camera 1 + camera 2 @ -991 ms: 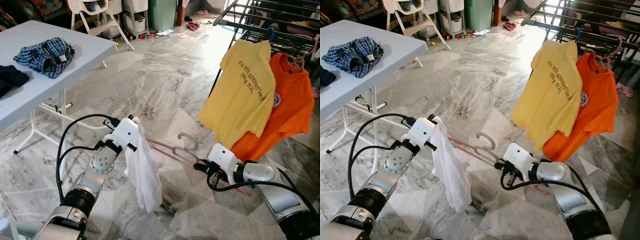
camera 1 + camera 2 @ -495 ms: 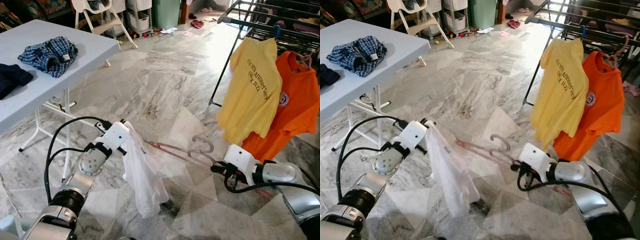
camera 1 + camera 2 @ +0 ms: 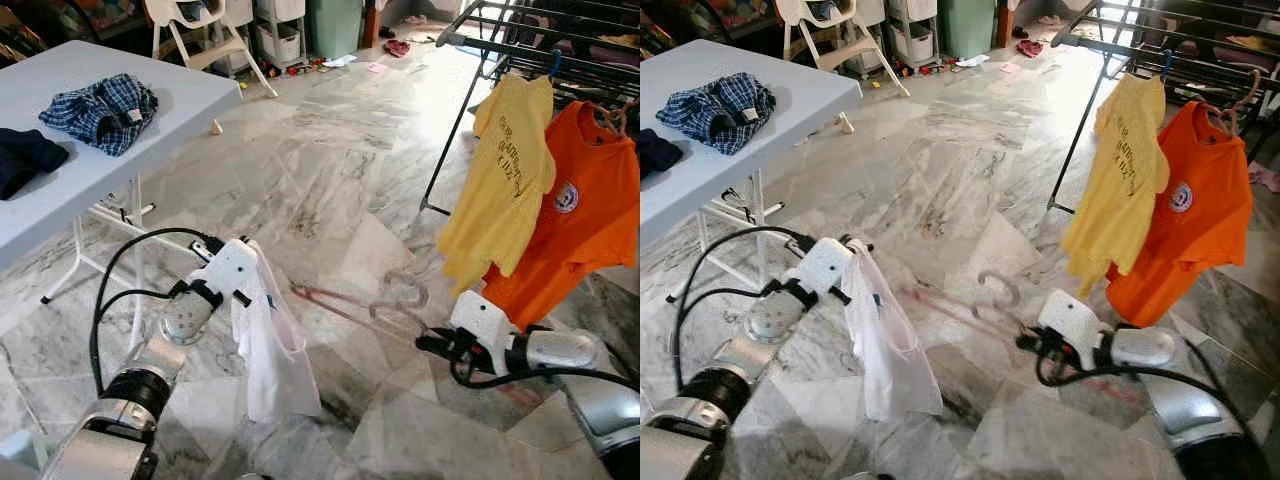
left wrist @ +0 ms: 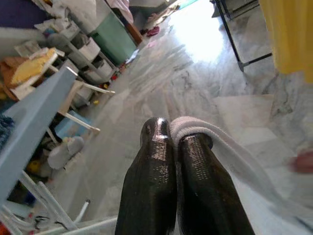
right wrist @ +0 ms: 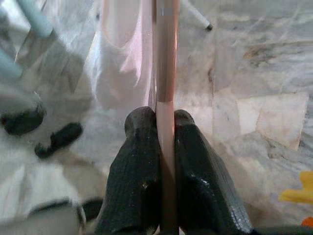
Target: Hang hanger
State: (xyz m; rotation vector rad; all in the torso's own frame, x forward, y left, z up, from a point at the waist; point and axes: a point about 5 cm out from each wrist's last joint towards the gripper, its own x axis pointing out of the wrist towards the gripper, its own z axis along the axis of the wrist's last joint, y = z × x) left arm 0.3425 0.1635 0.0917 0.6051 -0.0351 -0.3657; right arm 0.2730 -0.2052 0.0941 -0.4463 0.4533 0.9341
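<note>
L gripper (image 4: 168, 139) has jaws clenched on the edge of a white garment (image 3: 268, 350), which hangs down over the marble floor (image 3: 330, 150). R gripper (image 5: 165, 120) has jaws clenched on the pink hanger (image 3: 345, 305); hanger stretches low betw. the two arms, hook (image 3: 400, 290) near R gripper, far end at the garment. Drying rack (image 3: 520, 30) stands far right w/ yellow shirt (image 3: 505, 180) & orange shirt (image 3: 575, 215) hung on it. Table (image 3: 60, 170) at far left carries a plaid shirt (image 3: 100, 110).
</note>
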